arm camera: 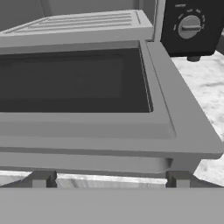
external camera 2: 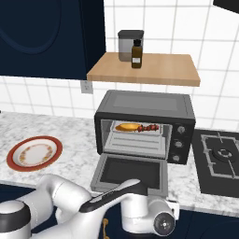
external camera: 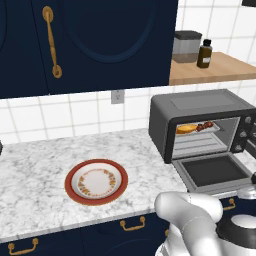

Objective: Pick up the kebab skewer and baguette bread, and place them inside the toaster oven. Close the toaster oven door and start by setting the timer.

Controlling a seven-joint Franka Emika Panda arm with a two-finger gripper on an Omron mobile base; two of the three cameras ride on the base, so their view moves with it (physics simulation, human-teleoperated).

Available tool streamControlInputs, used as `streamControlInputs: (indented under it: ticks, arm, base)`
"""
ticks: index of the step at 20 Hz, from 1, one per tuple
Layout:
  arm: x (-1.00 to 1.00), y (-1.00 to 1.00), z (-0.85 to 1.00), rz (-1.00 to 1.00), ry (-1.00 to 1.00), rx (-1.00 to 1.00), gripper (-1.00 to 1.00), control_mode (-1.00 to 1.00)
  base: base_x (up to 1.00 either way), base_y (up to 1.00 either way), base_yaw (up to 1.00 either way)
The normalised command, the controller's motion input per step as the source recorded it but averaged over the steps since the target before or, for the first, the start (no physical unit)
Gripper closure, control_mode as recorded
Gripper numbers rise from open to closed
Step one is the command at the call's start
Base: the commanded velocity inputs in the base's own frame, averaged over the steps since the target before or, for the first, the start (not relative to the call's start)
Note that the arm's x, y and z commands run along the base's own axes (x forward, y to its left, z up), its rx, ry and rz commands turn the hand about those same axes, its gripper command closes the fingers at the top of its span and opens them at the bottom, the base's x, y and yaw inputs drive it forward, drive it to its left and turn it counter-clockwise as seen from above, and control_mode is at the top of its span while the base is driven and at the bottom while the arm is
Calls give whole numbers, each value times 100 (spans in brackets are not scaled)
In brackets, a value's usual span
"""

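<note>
Right base view shows the baguette bread (external camera 2: 125,126) and kebab skewer (external camera 2: 148,127) already on the rack inside the toaster oven (external camera 2: 144,105). Its toaster oven door (external camera 2: 130,173) hangs flat open over the bench (external camera 2: 77,158). Closing appears next: the gripper, wide and empty by the door's edge, must lift the handle (arm camera: 87,164).

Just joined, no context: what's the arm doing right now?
The baguette bread and kebab skewer lie on the rack inside the toaster oven. The toaster oven door hangs open, flat over the counter edge. The arm is low in front of it; the hand view looks down at the door's handle, pincer open and holding nothing.
</note>
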Motion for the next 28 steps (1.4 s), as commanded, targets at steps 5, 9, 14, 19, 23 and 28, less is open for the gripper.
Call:
streamControlInputs:
  ticks: [5,9,14,19,23,28]
  arm:
    - [10,0,-16,-1,0,0,-100,-100]
    - [0,0,-14,-3,0,0,-100,-100]
    - [15,1,0,-2,0,0,-100,-100]
    - [24,6,0,0,0,0,-100,-100]
    - [6,17,15,0,-1,0,-100,-100]
    - [7,28,36,0,-5,0,-100,-100]
  base:
    - [0,0,0]
    - [0,0,0]
    - [0,0,0]
    - [0,0,0]
    - [0,0,0]
    - [0,0,0]
